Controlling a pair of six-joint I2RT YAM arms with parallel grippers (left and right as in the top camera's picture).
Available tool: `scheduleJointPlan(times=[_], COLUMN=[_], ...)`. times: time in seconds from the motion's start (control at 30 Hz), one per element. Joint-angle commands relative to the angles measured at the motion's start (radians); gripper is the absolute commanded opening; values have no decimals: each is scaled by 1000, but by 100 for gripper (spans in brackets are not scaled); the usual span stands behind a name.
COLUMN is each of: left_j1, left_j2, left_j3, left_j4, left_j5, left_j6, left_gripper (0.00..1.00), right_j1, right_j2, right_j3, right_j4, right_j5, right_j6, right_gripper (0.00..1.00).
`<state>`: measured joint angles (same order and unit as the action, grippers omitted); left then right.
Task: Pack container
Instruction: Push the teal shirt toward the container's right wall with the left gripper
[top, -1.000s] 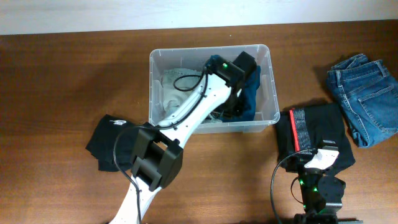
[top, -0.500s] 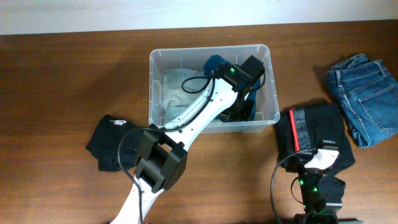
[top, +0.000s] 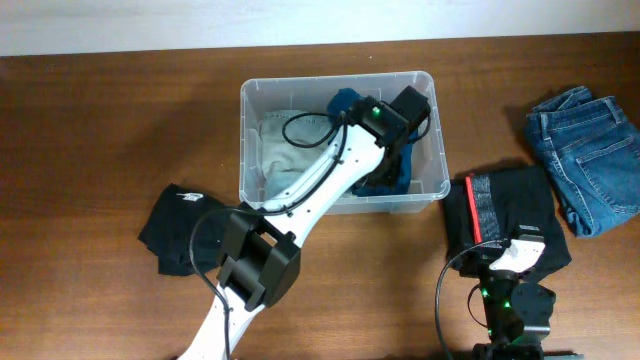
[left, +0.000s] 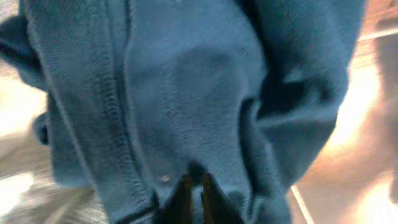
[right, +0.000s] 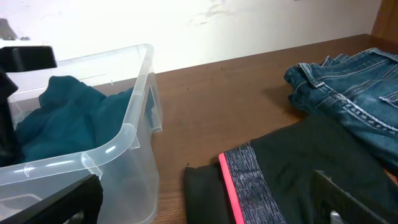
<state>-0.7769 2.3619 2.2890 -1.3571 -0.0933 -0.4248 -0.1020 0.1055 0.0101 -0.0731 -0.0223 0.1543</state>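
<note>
The clear plastic container (top: 254, 92) stands at the middle back of the table. It holds a pale grey-green garment (top: 285, 140) on its left and a teal garment (top: 398, 165) on its right. My left gripper (top: 392, 150) reaches into the right half of the container. In the left wrist view its fingers (left: 191, 198) are shut on the teal garment (left: 186, 93), which fills the view. My right gripper (top: 520, 255) is open and empty near the front edge, over black shorts (top: 510, 215). The right wrist view shows the container (right: 118, 149), the teal garment (right: 68, 118) and the shorts (right: 292, 174).
A black garment (top: 175, 225) lies left of the container. Folded blue jeans (top: 585, 155) lie at the far right, also in the right wrist view (right: 348, 81). The black shorts have a grey and pink waistband (top: 483, 205).
My left gripper has moved only slightly in the container with the teal garment. The right arm has not moved.
</note>
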Motion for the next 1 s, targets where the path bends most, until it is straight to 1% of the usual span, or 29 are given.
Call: scheduleJointPlan(times=[0.0,0.03,0.07,0.1,0.17,0.23,0.33,0.5,0.7,0.8,0.87,0.9,0.93,0.97], left_j1=[-7,-7,-7,-7,-7,-7,-9,-33,-75,-86,-87,-87,-86,-86], left_j2=[-40,-40,-40,-40,-40,-40,-29,1,48,79,92,93,96,96], left_j3=[51,65,83,97,113,114,114,113,113,113,113,113,113,113], left_j4=[15,16,18,18,22,35,64,117,167,165,152,148,147,147], left_j5=[3,3,3,4,27,76,159,161,152,84,50,46,44,43], left_j6=[-13,-13,-13,-13,-13,-13,-12,-13,-13,-13,-37,-43,-43,-43], left_gripper=[21,27,39,45,60,65,66,66,63,55,50,50,46,45], right_j1=[5,5,5,5,5,5,5,5,5,5,5,5,5,5], right_j2=[-8,-8,-8,-8,-8,-8,-8,-8,-8,-8,-8,-8,-8,-8], right_j3=[-5,-5,-5,-5,-5,-5,-5,-5,-5,-5,-5,-5,-5,-5], right_j4=[-6,-6,-6,-6,-6,-6,-6,-6,-6,-6,-6,-6,-6,-6], right_j5=[9,9,9,9,9,9,9,9,9,9,9,9,9,9], right_j6=[-5,-5,-5,-4,-5,-5,-5,-4,-5,-5,-5,-5,-5,-4], right_gripper=[99,99,99,99,99,99,99,99,99,99,99,99,99,99])
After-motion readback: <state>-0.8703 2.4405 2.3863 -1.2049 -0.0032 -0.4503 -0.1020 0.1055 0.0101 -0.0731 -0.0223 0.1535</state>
